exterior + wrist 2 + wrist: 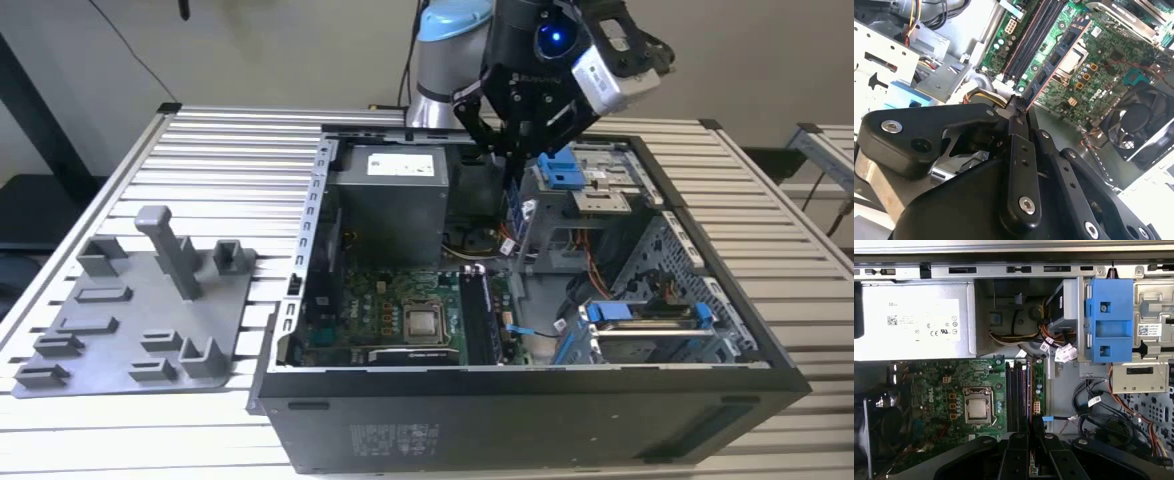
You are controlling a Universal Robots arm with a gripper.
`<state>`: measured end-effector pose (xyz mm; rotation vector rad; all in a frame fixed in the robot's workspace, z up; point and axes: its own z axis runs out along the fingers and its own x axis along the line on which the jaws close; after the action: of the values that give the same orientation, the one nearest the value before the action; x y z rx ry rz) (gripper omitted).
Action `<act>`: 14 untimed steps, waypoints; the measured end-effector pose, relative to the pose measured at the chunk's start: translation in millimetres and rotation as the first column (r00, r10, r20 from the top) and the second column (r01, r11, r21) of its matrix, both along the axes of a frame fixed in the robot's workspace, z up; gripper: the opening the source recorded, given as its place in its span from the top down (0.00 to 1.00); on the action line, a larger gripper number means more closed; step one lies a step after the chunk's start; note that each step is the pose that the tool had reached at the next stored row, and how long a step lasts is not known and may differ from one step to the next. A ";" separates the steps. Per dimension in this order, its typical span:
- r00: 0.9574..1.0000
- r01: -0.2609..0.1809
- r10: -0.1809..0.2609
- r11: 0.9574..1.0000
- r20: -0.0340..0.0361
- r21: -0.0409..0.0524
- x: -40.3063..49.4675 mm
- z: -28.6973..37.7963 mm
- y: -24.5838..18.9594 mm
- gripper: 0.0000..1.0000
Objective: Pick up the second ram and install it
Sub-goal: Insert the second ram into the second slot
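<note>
My gripper (513, 150) hangs over the open computer case (747, 335), shut on the second ram (513, 196), which points down from the fingers toward the motherboard. In the second wrist view the gripper (1017, 103) clamps one end of the ram (1054, 58), a dark board with a row of chips that reaches out over the board. In the first wrist view the ram (1030, 400) shows edge-on, running out from the gripper (1030, 438) just beside the black memory slots (1016, 395). The ram is above the slots (475, 315), not seated in them.
A grey fixture plate (134, 320) with upright posts lies on the slatted table at the exterior view's left. Inside the case are the power supply (387, 200), the processor socket (424, 322), a fan (1136, 125), blue drive brackets (563, 170) and loose cables (1094, 410).
</note>
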<state>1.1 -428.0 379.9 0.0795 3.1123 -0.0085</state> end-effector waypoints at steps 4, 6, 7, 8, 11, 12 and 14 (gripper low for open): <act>1.000 0.015 -0.015 1.000 0.000 0.000 0.0 0.0 0.1 0.86; 0.999 0.032 -0.032 0.999 0.000 0.000 0.0 -0.1 0.1 0.86; 0.999 0.032 -0.032 0.999 0.000 0.000 0.0 0.0 0.1 0.86; 0.999 0.032 -0.032 0.999 0.000 0.000 0.0 0.0 0.1 0.86; 0.999 0.032 -0.032 0.999 0.000 0.000 0.0 -0.1 0.1 0.86; 0.999 0.032 -0.032 0.999 0.000 -0.001 0.1 -0.4 0.2 0.86; 1.000 0.021 -0.021 1.000 -0.003 -0.004 0.5 -1.0 0.2 0.86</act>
<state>1.6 -427.8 378.9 0.1121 3.1138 -0.0148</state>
